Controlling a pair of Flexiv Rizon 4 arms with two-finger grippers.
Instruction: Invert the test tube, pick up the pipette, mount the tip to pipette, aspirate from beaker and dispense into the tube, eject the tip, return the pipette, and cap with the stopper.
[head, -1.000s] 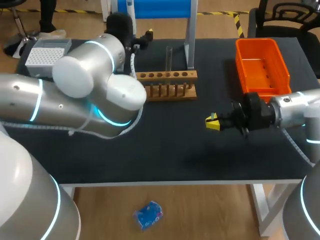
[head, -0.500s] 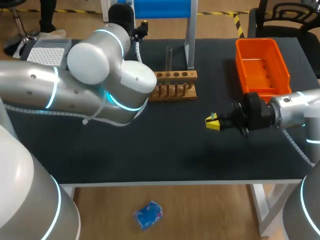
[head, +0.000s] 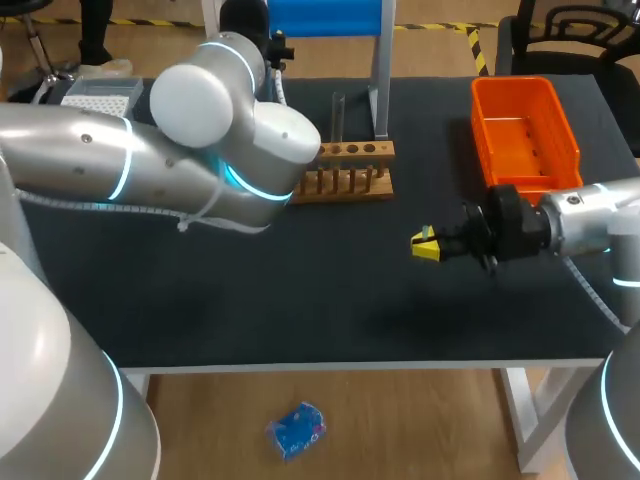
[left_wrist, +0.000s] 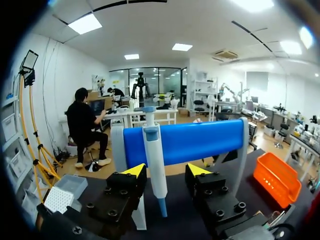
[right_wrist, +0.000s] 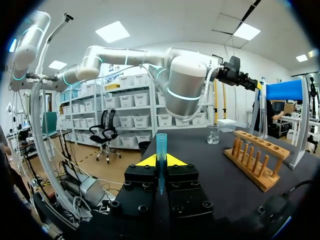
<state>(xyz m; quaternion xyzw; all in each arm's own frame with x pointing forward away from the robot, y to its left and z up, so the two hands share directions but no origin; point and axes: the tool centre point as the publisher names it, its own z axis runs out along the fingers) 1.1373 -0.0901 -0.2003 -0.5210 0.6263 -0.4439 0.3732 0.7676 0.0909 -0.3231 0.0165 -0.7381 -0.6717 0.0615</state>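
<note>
At the table's (head: 300, 300) 12 o'clock edge our left gripper (left_wrist: 165, 171) stands half open, the hanging pipette (left_wrist: 152, 155) ahead between its fingers (left_wrist: 134, 171) untouched, apparently lined up for grasping, while at 3 o'clock our right gripper (right_wrist: 161, 160) pinches a blue tip (right_wrist: 161, 144) upright, likely for mounting.

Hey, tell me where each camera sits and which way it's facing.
Head: above and behind the table, looking down on the rack; left arm and right gripper show.
Left wrist: on the left arm, facing the hanging pipette; open left gripper shows.
Right wrist: on the right arm, facing rack and left arm; right gripper holds a tip.
Shared: rack, in head and right wrist.
</note>
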